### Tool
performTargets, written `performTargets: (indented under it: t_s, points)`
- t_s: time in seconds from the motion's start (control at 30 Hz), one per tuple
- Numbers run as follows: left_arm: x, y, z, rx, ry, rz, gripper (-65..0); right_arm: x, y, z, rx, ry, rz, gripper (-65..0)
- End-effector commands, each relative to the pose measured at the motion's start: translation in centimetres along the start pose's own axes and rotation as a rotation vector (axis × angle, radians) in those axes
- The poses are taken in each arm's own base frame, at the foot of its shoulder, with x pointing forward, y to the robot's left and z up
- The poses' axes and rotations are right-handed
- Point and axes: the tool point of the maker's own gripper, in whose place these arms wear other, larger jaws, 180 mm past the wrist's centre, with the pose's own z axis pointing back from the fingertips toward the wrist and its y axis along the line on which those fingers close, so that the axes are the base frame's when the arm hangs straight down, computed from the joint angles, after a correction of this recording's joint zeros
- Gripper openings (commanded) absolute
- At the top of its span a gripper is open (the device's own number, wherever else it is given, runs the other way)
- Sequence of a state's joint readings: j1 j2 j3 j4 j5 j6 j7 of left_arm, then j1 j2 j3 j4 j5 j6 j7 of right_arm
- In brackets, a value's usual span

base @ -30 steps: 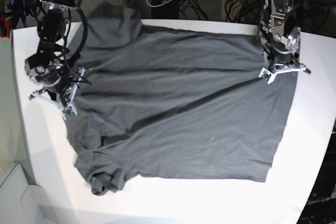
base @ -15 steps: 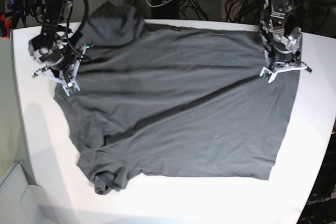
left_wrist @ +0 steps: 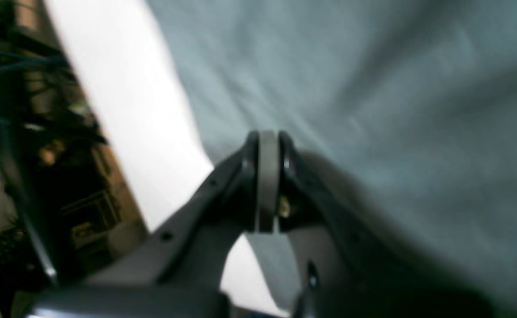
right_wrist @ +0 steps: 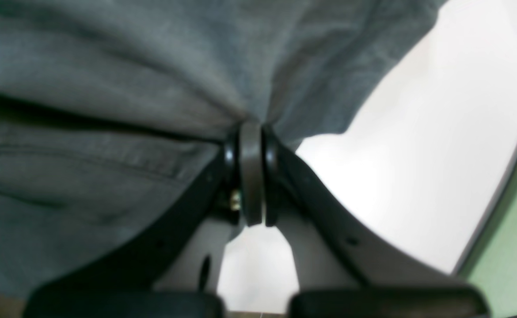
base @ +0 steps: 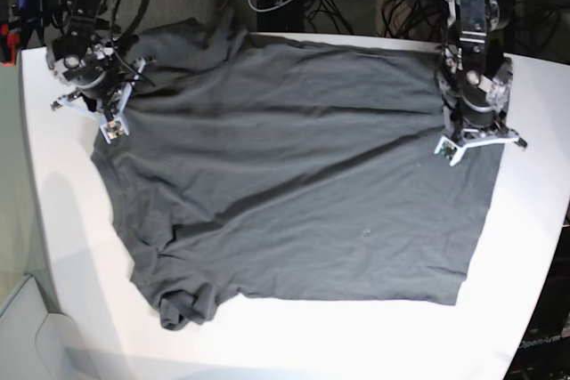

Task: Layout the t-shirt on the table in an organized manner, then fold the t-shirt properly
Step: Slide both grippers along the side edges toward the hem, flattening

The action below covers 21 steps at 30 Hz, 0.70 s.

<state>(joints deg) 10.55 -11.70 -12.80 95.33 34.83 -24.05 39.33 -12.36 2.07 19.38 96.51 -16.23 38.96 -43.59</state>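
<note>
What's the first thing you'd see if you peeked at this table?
A big dark grey t-shirt spread across most of the white table, one sleeve bunched at the near left corner. One of two robot arms pinches it: the right gripper at the far left edge, fingers shut on cloth; the left gripper is empty above the right side.

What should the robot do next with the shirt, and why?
Probably keep pulling the shirt gently straight with the right claw. The right claw is shut on an edge of the t-shirt, yet a long crease runs across its middle and one sleeve lies bunched near the table front.
</note>
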Motion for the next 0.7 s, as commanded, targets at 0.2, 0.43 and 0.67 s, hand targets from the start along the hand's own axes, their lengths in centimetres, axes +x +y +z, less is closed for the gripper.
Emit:
performTargets:
  t_s: [0.2, 0.43, 0.67]
  points:
    - [2.2, 3.1, -0.1, 0.072, -0.048, 0.022, -64.8, -2.8, -1.4, 1.0, -0.04, 0.088, -0.032, -65.0]
    - [5.6, 5.7, -2.8, 0.088, -0.068, 0.086, -64.8, 0.1, -4.1, 4.0, -0.152, -0.006, -0.031, -65.0]
    - [9.0, 6.1, -6.0, 0.035, -0.071, 0.181, -64.8, 4.0, -3.8, 4.5, -0.156, -0.1, -0.017, -65.0]
